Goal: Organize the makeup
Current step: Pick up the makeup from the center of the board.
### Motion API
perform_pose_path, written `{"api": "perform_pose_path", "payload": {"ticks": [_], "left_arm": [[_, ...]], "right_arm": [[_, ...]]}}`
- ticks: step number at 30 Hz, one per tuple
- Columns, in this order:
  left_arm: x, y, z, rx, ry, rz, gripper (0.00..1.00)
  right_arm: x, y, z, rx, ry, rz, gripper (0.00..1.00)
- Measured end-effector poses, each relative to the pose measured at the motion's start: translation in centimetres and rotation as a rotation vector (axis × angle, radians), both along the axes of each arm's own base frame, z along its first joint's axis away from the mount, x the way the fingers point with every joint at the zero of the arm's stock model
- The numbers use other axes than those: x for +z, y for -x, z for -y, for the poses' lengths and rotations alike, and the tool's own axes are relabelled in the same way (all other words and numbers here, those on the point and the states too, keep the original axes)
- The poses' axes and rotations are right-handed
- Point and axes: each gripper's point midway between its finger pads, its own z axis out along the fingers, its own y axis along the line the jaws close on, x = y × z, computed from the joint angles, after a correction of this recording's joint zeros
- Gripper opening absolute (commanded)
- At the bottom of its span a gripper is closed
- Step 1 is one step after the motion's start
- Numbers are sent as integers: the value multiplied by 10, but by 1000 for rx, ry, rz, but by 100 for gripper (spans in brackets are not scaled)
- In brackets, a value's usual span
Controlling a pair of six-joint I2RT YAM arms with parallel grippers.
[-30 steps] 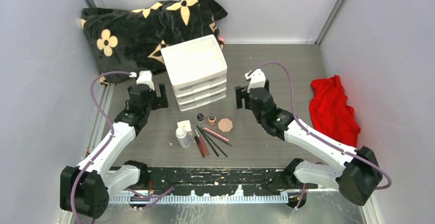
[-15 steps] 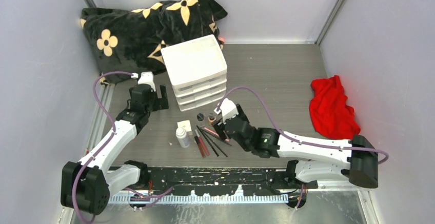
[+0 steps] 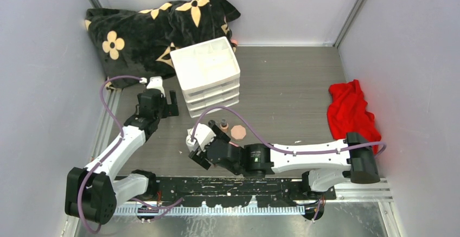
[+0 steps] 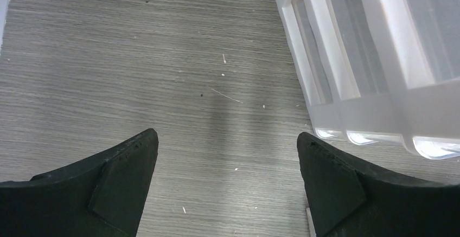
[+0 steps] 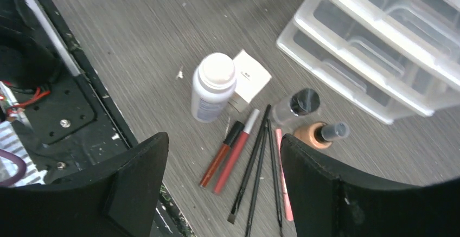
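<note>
Your makeup sits clustered toward the table's (image 3: pixel 304 85) near edge, in front of the white drawer unit (image 5: pixel 379 58): an upright white bottle (image 5: pixel 213 87) just beside a white square box (image 5: pixel 250 77), two red tubes (image 5: pixel 227 155) and thin black pencils (image 5: pixel 255 166) lying side by side, a tan dark-capped bottle (image 5: pixel 320 134), and a pink octagonal compact (image 3: pixel 238 132). Your right gripper (image 5: pixel 222 138) hangs over the tubes and pencils, jaws wide apart, holding nothing. Your left gripper (image 4: pixel 226 136), equally spread and empty, hovers by the drawer unit's left side.

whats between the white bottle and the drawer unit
The white square box sits right beside the white bottle, then a strip of bare table before the drawer unit. The right wrist view shows it.
</note>
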Motion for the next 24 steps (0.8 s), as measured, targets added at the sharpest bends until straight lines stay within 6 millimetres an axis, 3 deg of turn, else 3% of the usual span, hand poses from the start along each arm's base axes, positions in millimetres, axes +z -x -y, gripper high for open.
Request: {"api": "perform_pose_path", "payload": {"ticks": [7, 14, 17, 24], "left_arm": [[-1, 0, 0, 1, 1, -2, 98], [-1, 0, 0, 1, 2, -2, 99], [-1, 0, 0, 2, 2, -2, 99], [-1, 0, 0, 1, 2, -2, 98]], "right_arm": [[1, 12, -23, 96, -34, -34, 79], [-20, 15, -53, 142, -14, -71, 77], [-25, 6, -54, 126, -16, -79, 77], [-14, -26, -55, 57, -95, -81, 77]]}}
